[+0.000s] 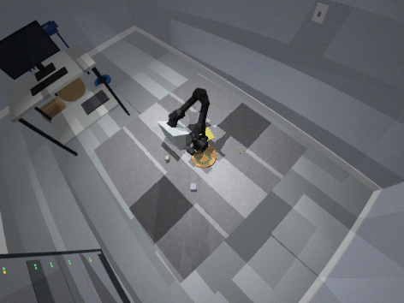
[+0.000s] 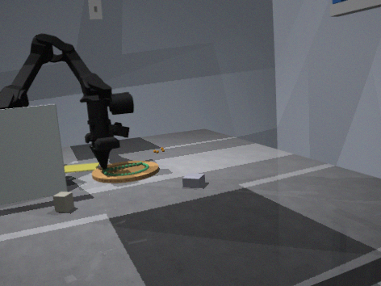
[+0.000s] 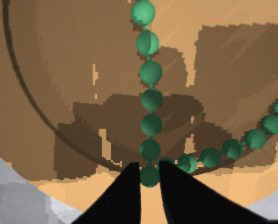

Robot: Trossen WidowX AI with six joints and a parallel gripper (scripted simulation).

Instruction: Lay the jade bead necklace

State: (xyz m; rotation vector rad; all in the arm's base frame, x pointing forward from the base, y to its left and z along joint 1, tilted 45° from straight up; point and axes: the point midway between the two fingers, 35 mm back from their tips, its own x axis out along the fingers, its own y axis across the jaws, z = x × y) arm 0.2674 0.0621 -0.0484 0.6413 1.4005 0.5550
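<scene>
The green necklace [image 1: 204, 163] [image 2: 148, 169] [image 3: 150, 124] lies in a loop on the round wooden board [image 1: 213, 163] [image 2: 125, 178] [image 3: 25, 117], with one strand running across the face inside the dark groove line and another curving off toward the right in the wrist view. The gripper [image 1: 196, 152] [image 2: 105, 168] [image 3: 148, 170] points down over the side of the board nearer the yellow sheet, its fingertips drawn together on a bead of the necklace, close to the groove line. The necklace is not fully seated: the straight strand cuts inward from the groove. The yellow sheet [image 1: 208, 133] [image 2: 81, 167] lies flat just beside the board, and a pale panel [image 1: 173, 128] [image 2: 30, 154] stands upright toward the left edge of the table [image 1: 158, 210] [image 2: 226, 231] in the exterior view. In that view, a small cream cube [image 1: 167, 158] [image 2: 64, 202] sits in front of the panel, a pale grey block [image 1: 193, 187] [image 2: 194, 181] sits apart from the board on its near right side, and a few tiny orange pieces [image 1: 243, 151] [image 2: 157, 151] lie behind the board, toward the far edge.
</scene>
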